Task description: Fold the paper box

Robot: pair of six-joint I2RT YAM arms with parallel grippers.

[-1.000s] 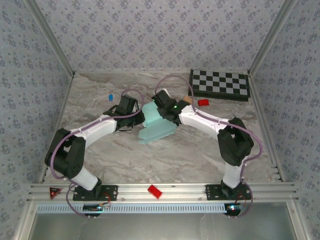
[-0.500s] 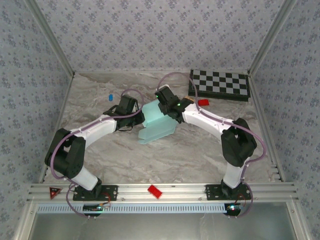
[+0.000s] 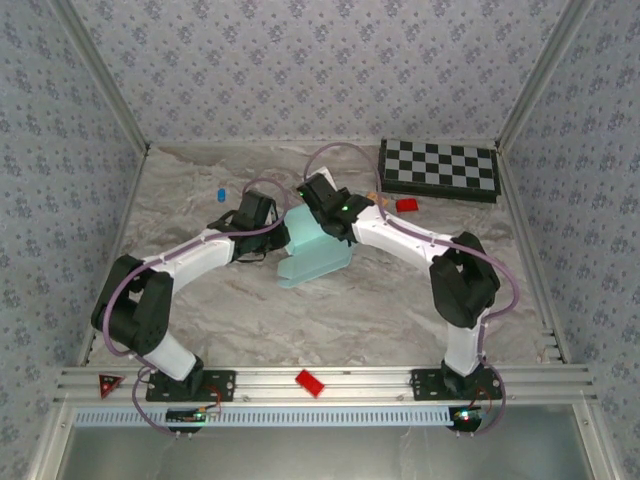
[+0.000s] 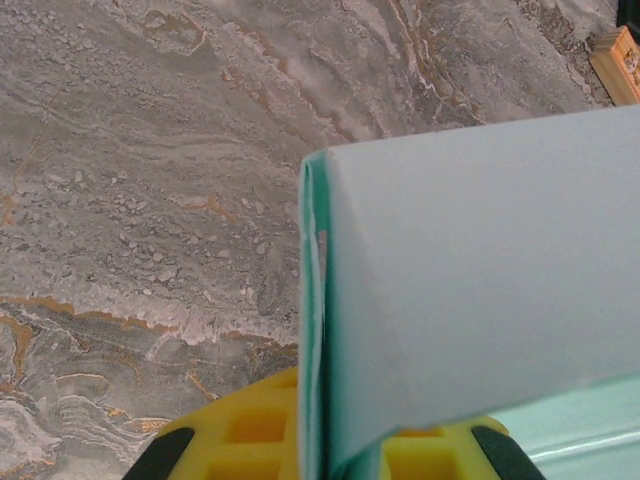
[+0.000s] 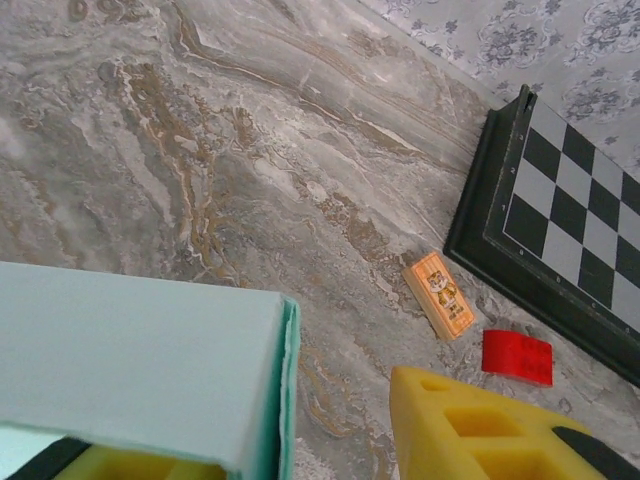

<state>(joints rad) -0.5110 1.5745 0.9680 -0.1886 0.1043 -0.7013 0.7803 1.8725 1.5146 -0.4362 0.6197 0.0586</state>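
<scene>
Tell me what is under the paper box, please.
Marble table shows all round the paper box, whose near flap seems to lie on it. The spot directly beneath is covered by the card.

No legible text; print on orange tile [image 5: 438,294] unreadable.

- The left arm [image 3: 195,258] and the right arm [image 3: 405,238] are made of smooth white tubes with big round black joints.
- A thin purple cable [image 3: 340,148] loops along each arm.
- Each arm stands on a flat black base [image 3: 450,381].
- A tiny green light [image 3: 347,209] glows on the right arm's black wrist.
- The left gripper [image 4: 335,440] and the right gripper [image 5: 300,450] have yellow fingers [image 5: 470,420] with square holes and black edges.
</scene>
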